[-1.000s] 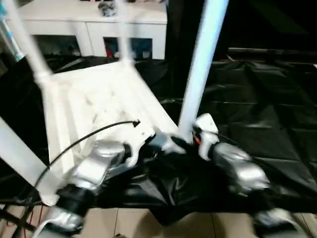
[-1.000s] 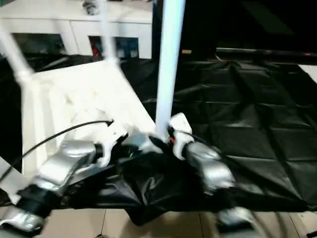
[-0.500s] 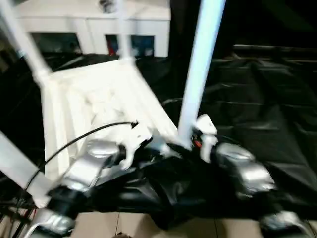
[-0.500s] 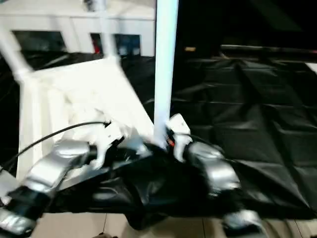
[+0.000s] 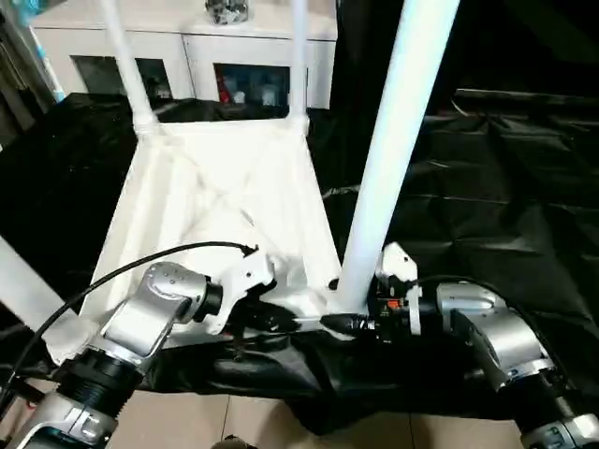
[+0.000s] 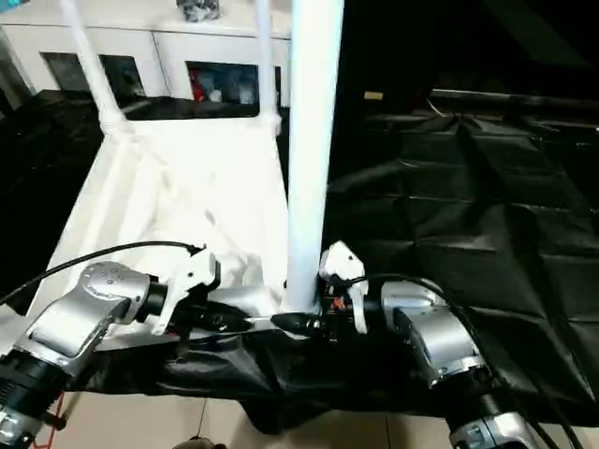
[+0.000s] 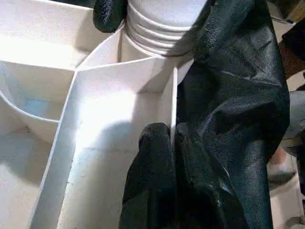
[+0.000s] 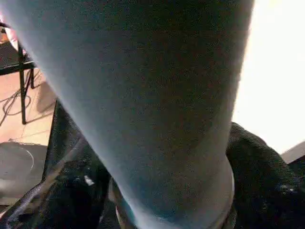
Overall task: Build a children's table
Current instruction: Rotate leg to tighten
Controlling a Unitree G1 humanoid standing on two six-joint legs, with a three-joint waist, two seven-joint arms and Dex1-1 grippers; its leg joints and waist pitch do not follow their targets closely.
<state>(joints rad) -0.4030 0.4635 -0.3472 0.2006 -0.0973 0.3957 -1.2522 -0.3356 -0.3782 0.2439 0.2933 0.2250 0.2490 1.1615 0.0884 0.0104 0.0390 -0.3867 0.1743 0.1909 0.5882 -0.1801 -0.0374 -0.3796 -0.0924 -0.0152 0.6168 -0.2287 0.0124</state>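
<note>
Right end effector [image 5: 339,323] sits at the base of the near-right leg [image 5: 393,159], one finger on each side of the tube right where it enters the corner socket; I can't tell whether they press on it or just bracket it. Left end effector [image 7: 174,138] is closed, fingers pinched together on the thin rim wall of the tabletop [image 5: 220,201] just beside that same socket.

I see the children's table upside down on a black plastic sheet [image 5: 505,206], ribbed underside up. Four legs stand in the corner sockets: the near-right one upright and nearest me, far-left leg [image 5: 126,61] and far-right leg [image 5: 299,56] behind, near-left leg [image 5: 23,290] slanting off the picture's left edge. Left wrist view shows the leg's ringed end [image 7: 164,21] seated in the socket.

White cabinet with glass doors [image 5: 187,56] behind the table. Bare floor [image 5: 253,426] at the near edge of the sheet.
</note>
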